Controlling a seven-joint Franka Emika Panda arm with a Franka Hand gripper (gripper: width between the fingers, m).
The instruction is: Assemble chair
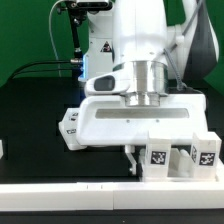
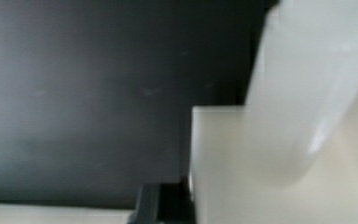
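The chair stood on the black table toward the near right, its tagged white blocks directly beneath the arm. The tool hung down among those pieces, touching them. I could not tell whether it was open or clamped.
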